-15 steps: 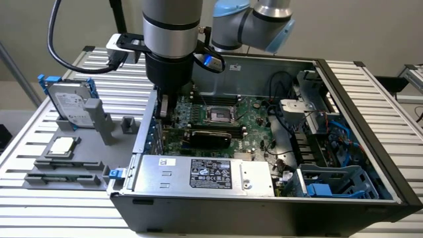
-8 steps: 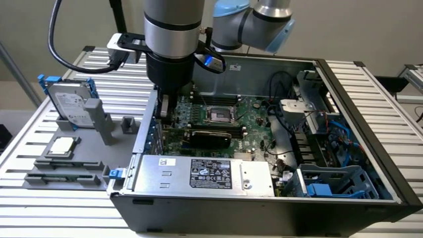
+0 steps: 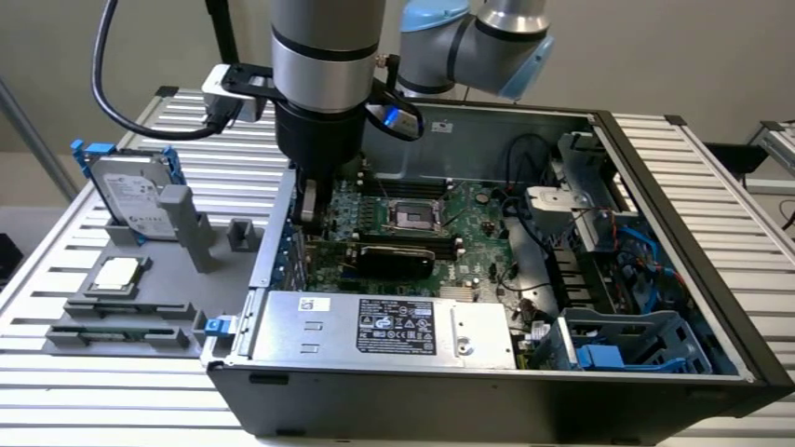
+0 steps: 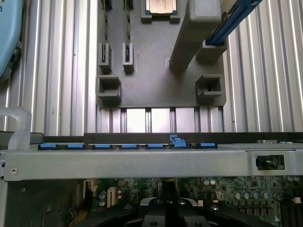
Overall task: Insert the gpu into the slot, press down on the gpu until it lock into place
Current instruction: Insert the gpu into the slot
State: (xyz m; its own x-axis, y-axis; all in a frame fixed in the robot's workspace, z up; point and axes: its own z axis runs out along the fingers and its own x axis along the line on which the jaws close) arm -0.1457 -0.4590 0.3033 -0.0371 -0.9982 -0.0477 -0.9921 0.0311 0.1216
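GPU is lying dark and glossy at mid-frame on the motherboard, as the gripper, closed tight and gripping nothing I can make out, is hanging just frame-left of it; pushing squarely downward, without tilting, looks wisest.

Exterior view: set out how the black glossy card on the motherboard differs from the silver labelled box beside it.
The black glossy flat card is dark and shiny; the silver metal box is pale with a printed sticker. The card is shorter and narrower than the box. Both lie inside the open computer case.
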